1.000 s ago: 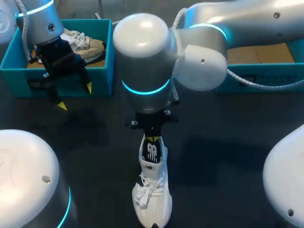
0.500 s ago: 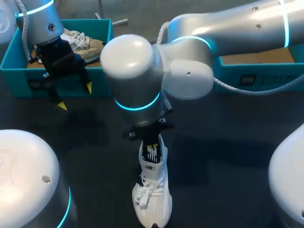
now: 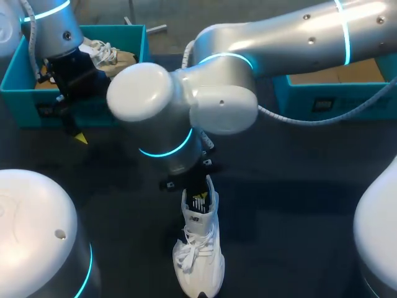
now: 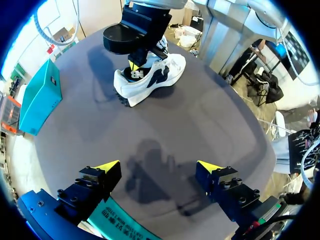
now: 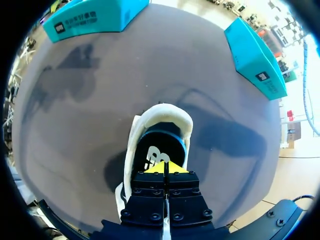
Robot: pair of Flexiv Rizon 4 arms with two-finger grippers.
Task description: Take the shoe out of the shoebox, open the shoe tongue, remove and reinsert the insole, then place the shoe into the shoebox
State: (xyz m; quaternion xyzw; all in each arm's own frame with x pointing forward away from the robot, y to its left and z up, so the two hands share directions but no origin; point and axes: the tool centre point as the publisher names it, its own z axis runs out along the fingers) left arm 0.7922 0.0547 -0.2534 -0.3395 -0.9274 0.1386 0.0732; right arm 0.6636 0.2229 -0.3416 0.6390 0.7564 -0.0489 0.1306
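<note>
A white shoe [image 3: 198,248] lies on the dark table, toe toward the near edge, also seen in the left wrist view [image 4: 150,80]. My right gripper [image 3: 198,198] comes down from above into its opening. Its fingers are shut, yellow tips together [image 5: 165,167] over the dark insole [image 5: 161,145], just ahead of the heel collar. Whether anything is pinched does not show. My left gripper [image 3: 98,126] hangs open and empty over the front wall of the left teal shoebox [image 3: 18,87]; its fingers [image 4: 157,165] stand wide apart above bare table.
A beige shoe [image 3: 115,59] lies in the left shoebox. A second teal box [image 3: 335,99] stands at the back right. My right arm's big elbow [image 3: 155,105] hangs over the table's middle, close to my left gripper.
My right arm's elbow has swung left and nearer, now covering one left fingertip. Its gripper has stayed shut at the shoe's opening. The left arm and the shoe have not moved.
</note>
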